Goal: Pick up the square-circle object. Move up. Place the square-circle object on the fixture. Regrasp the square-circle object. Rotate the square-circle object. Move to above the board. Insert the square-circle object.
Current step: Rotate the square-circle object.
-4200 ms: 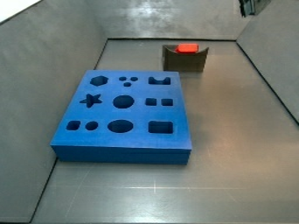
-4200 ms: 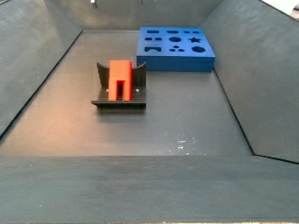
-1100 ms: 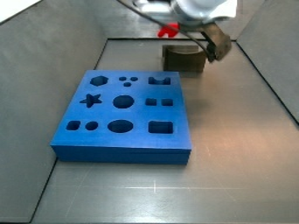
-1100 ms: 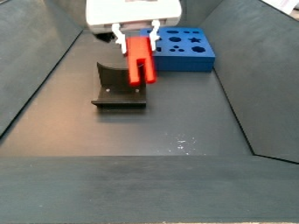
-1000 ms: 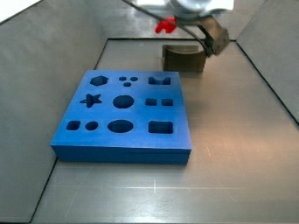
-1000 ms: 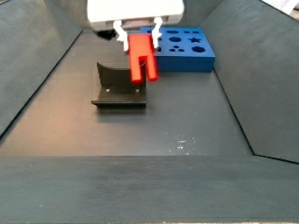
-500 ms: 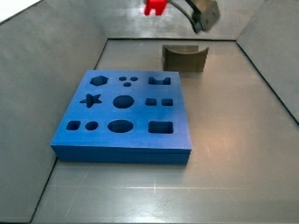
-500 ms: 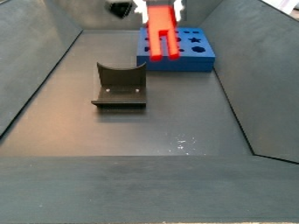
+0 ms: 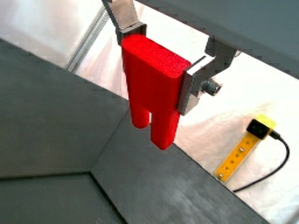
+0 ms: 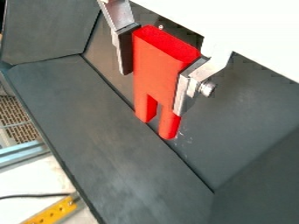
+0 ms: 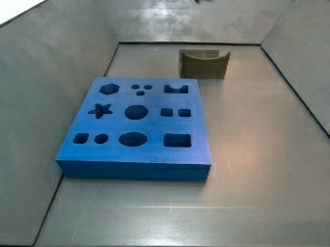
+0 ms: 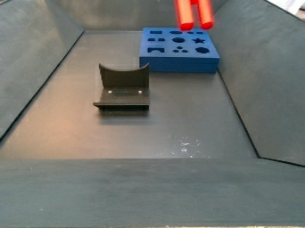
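My gripper point(image 9: 160, 68) is shut on the red square-circle object point(image 9: 156, 92), its silver fingers point(image 9: 126, 24) clamping the solid head in both wrist views. The two prongs point(image 10: 158, 114) hang down, away from the gripper point(image 10: 152, 87). In a side view only these prongs point(image 12: 194, 12) show, high above the blue board point(image 12: 179, 49); the gripper itself is out of frame there. The olive-grey fixture point(image 12: 121, 86) stands bare on the floor, to one side of the board. In another side view the board point(image 11: 135, 125) and fixture point(image 11: 204, 64) show, without the gripper or the red piece.
Grey sloping walls point(image 12: 48, 71) enclose the floor on all sides. Beyond the wall lie a yellow perforated strip point(image 9: 243, 144) and a black cable. A metal grating point(image 10: 12, 118) sits outside the bin.
The gripper has lifted the red piece off the fixture, risen steeply and shifted over the board. It has left one side view entirely; only the prongs remain in the other.
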You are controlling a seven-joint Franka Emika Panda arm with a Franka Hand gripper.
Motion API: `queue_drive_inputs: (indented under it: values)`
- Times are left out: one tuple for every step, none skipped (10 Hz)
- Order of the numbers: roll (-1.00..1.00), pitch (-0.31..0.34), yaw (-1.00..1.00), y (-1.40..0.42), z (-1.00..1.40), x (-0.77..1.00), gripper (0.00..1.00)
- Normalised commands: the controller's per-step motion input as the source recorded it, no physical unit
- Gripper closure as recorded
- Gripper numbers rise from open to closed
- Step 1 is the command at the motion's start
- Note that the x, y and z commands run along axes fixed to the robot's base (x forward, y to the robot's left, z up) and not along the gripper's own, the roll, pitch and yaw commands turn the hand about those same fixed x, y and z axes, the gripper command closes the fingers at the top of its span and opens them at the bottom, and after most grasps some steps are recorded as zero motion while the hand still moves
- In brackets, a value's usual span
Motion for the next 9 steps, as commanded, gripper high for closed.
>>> queue_drive_inputs:
  values:
    - [-0.14, -0.015, -0.07, 0.03, 0.04, -0.36, 1.0]
    - [-0.98, -0.111, -1.0, 0.0, 0.0, 0.0, 1.0]
    - [-0.98, -0.097, -1.0, 0.01, 0.03, 0.13, 1.0]
    - [-0.98, -0.044, -1.0, 0.05, 0.06, 0.01, 1.0]
    - [-0.96, 0.0, -1.0, 0.04, 0.07, -0.06, 1.0]
    - [-0.95, 0.05, -1.0, 0.03, 0.05, -0.06, 1.0]
    - [-0.94, 0.121, -1.0, 0.03, 0.03, -0.02, 1.0]
    - [-0.94, 0.175, -1.0, 0.03, 0.02, -0.01, 1.0]
    - [-0.93, 0.244, -1.0, 0.02, 0.03, -0.02, 1.0]
